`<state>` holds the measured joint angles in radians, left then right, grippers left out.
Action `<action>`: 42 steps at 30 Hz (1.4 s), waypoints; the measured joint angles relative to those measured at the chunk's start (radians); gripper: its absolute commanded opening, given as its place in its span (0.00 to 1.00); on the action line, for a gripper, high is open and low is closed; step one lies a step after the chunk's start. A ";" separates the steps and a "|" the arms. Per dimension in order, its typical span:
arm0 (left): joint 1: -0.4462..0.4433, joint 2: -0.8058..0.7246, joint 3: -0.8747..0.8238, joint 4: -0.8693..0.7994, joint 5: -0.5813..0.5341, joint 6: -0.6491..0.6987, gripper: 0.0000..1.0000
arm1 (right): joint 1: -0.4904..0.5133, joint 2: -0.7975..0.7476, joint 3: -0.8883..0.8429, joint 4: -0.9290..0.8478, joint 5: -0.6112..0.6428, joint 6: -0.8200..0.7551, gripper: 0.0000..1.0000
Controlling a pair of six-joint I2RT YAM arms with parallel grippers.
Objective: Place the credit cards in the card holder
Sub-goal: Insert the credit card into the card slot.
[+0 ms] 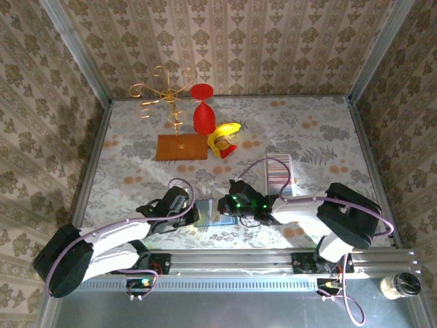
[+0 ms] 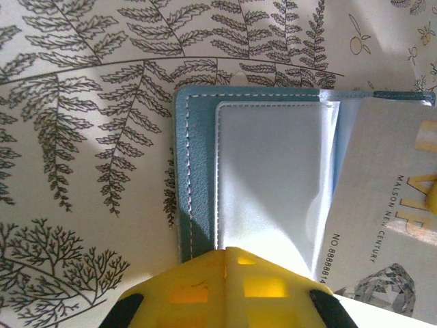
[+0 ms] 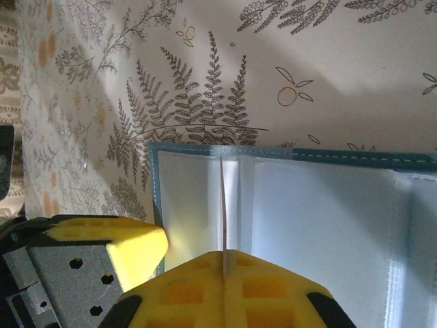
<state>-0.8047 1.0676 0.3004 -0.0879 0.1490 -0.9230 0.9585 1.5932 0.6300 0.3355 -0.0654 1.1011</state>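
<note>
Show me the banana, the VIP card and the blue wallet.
banana [image 1: 229, 128]: top view, yellow middle.
VIP card [image 2: 386, 198]: left wrist view, printed face.
blue wallet [image 2: 198, 178]: left wrist view, stitched left border.

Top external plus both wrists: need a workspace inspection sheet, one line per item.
Surface: table under a fern-and-flower print cloth, lying flat.
Job's things: credit card printed VIP, pinched edge-on in the right claw above the pouch; card holder, a teal pouch with clear pockets, lies under both claws.
Clutter: ribbed tray beyond the right arm; gold wire stand on a brown base; red hourglass-shaped piece; banana; jar off the table, near right.
Claws: left claw shut at the pouch's edge; right claw shut on the card.
Cables: lilac cable looped along each arm.
Surroundings: patterned walls on three sides.
</note>
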 measured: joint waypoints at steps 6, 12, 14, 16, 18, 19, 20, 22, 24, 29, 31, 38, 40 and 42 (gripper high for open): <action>-0.006 -0.001 0.000 0.000 -0.011 0.000 0.00 | 0.000 0.017 -0.006 0.045 -0.014 0.021 0.00; -0.007 -0.003 0.000 -0.001 -0.018 0.000 0.00 | -0.003 0.021 -0.034 0.089 -0.022 0.051 0.00; -0.007 -0.003 0.000 -0.001 -0.018 0.000 0.00 | -0.006 0.025 -0.040 0.108 -0.027 0.064 0.00; -0.008 -0.003 0.000 -0.001 -0.018 0.000 0.00 | -0.008 0.026 -0.052 0.133 -0.034 0.079 0.00; -0.008 -0.003 0.000 -0.001 -0.018 0.000 0.00 | -0.011 0.027 -0.067 0.156 -0.040 0.093 0.00; -0.008 -0.003 0.000 -0.001 -0.018 0.000 0.00 | -0.013 0.028 -0.074 0.167 -0.040 0.101 0.00; -0.008 -0.003 0.000 -0.001 -0.018 0.000 0.00 | -0.013 0.029 -0.079 0.180 -0.041 0.108 0.00; -0.008 -0.003 0.000 -0.001 -0.018 0.000 0.00 | -0.013 0.031 -0.085 0.193 -0.043 0.113 0.00; -0.008 -0.003 0.000 -0.001 -0.019 0.000 0.00 | -0.013 0.031 -0.086 0.206 -0.048 0.117 0.00; -0.013 -0.005 0.000 -0.001 -0.026 0.000 0.00 | -0.017 0.031 -0.093 0.226 -0.056 0.130 0.00; -0.014 -0.006 0.000 -0.001 -0.027 0.000 0.00 | -0.017 0.031 -0.096 0.235 -0.060 0.133 0.00; -0.020 -0.015 -0.006 -0.002 -0.031 0.000 0.00 | -0.018 0.042 -0.096 0.247 -0.076 0.134 0.00; -0.020 -0.019 -0.006 -0.004 -0.031 0.000 0.00 | -0.018 0.056 -0.096 0.253 -0.079 0.138 0.00; -0.021 -0.022 -0.007 -0.006 -0.033 0.000 0.00 | -0.018 0.062 -0.096 0.253 -0.082 0.142 0.00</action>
<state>-0.8253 1.0458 0.2935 -0.0944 0.1162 -0.9234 0.9401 1.6554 0.5343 0.5884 -0.1474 1.2430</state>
